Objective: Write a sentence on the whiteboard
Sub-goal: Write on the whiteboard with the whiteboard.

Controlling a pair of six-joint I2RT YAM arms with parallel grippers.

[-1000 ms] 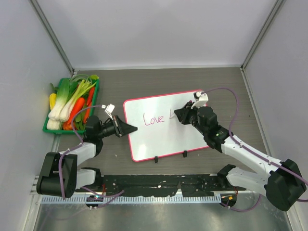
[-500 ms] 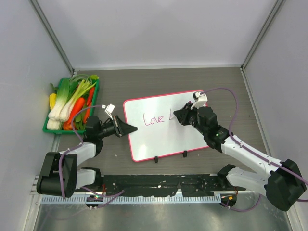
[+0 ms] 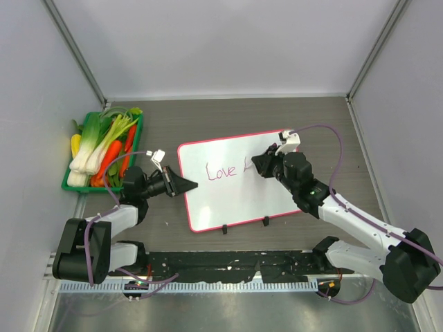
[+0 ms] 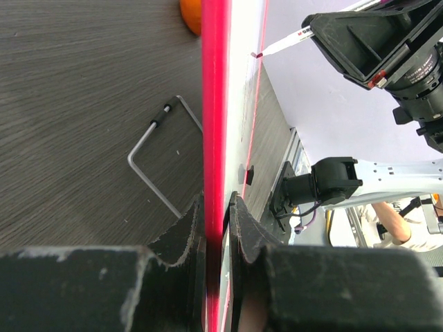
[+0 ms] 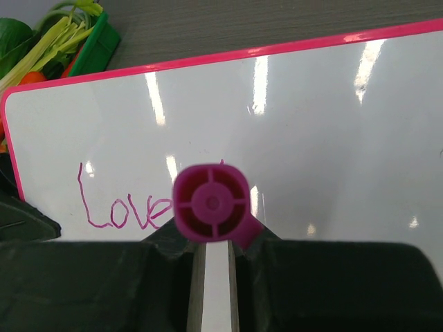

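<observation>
The whiteboard [image 3: 235,200], glossy white with a pink-red frame and two black feet on its near edge, is held up over the table with "Love" in pink on it and a new stroke started to the right. My left gripper [image 3: 188,185] is shut on the board's left edge; the left wrist view shows the jaws pinching the red frame [image 4: 213,124]. My right gripper [image 3: 257,164] is shut on a pink marker [image 5: 211,202], held tip-down on the board [image 5: 332,138] just right of "Love". The marker tip is hidden in the right wrist view and shows in the left wrist view [image 4: 280,47].
A green tray [image 3: 75,185] of vegetables, leeks and carrots, stands at the left, just behind the left arm. A bent wire stand [image 4: 158,162] lies under the board. Grey walls close in the table on three sides.
The right gripper with the marker has shifted very slightly to the right on the board. The left gripper and the board have not moved.
</observation>
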